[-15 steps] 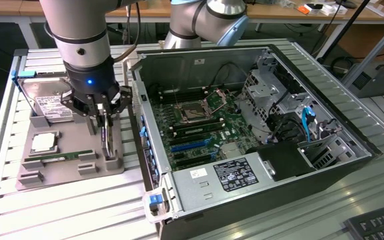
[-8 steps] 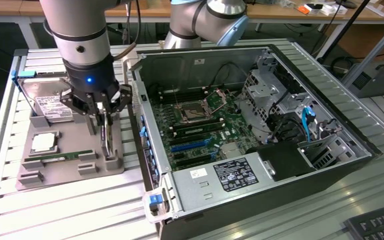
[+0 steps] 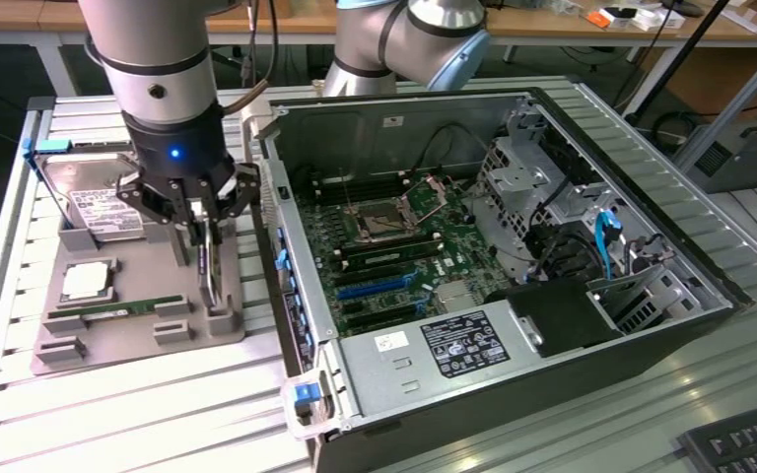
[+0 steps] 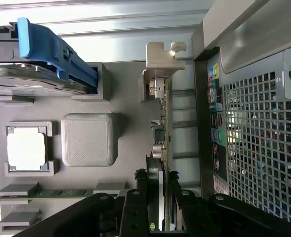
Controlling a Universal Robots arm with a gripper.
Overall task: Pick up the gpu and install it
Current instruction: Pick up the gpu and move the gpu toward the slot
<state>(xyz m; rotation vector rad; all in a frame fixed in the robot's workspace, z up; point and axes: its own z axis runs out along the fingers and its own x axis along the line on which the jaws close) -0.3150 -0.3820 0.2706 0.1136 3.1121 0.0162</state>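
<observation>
Exterior view, left-centre of frame: 1 gripper [image 3: 204, 229] is clenched on the gpu [image 3: 208, 271]. The card stands on edge in the grey holder tray [image 3: 129, 345], just beside the open computer case [image 3: 352, 123]. In the wrist view, 2 fingers [image 4: 134, 202] pinch the card's opposite faces.

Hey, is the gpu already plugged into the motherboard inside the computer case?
No, the gpu stands on edge in the grey holder on the table, outside the computer case.
</observation>
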